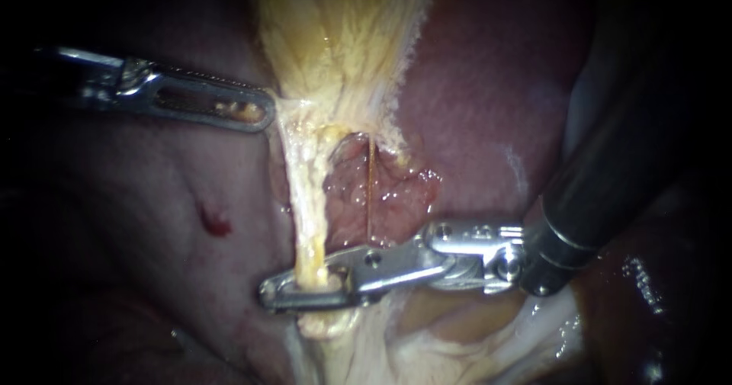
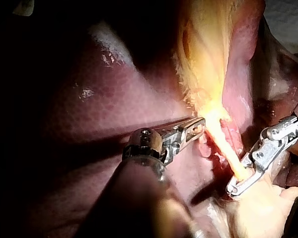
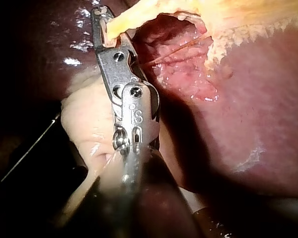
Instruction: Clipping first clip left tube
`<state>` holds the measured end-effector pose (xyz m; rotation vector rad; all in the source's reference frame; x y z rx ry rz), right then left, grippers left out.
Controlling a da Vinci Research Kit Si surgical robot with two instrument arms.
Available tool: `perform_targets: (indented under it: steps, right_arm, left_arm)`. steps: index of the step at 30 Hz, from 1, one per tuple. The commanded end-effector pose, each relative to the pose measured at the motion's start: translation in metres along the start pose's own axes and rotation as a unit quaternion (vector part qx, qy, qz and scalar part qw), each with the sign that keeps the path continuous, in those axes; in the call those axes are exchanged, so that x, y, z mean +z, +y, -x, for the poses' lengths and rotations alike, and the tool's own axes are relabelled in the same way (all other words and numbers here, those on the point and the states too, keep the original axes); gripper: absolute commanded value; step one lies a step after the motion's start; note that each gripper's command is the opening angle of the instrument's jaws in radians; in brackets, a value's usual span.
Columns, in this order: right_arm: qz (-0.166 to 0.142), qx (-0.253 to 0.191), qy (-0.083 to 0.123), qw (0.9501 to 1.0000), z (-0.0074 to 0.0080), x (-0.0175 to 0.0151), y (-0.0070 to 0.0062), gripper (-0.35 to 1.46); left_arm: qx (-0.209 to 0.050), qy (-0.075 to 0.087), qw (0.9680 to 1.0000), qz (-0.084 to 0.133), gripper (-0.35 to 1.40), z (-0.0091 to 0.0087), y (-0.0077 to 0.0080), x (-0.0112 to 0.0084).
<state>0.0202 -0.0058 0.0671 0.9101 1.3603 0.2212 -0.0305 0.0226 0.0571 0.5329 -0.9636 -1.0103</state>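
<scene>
On the endoscope, the hand of my right instrument [image 1: 305,290] is clenched round the left tube [image 1: 305,202], a jaw on either side, well down from the gallbladder [image 1: 335,42]. The hand of my left instrument [image 1: 255,114] is closed on the gallbladder's lower edge.

From the left wrist, my left instrument [image 2: 197,126] pinches the gallbladder [image 2: 208,49] rim, and the left tube [image 2: 226,147] runs from the gallbladder into the right instrument [image 2: 241,181].

From the right wrist, the left tube [image 3: 134,17], coming off the gallbladder [image 3: 248,12], sits clasped in my right instrument [image 3: 102,17].

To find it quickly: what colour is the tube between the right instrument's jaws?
The tube is pale yellow; the endoscope view shows it best.
</scene>
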Motion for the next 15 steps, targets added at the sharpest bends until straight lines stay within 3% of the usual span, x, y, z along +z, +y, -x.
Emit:
perform_targets:
  steps: [1, 15]
  right_arm:
    - [-0.001, 0.000, -0.001, 1.0000, 0.0001, 0.0000, 0.0000, -0.35]
    - [-0.003, 0.008, -0.001, 1.0000, 0.0003, -0.0002, 0.0004, -0.35]
  left_arm:
    - [0.000, 0.000, 1.0000, 0.000, -0.35, 0.0000, 0.0000, 0.0000]
    - [0.000, 0.000, 1.0000, 0.000, -0.35, 0.0000, 0.0000, 0.0000]
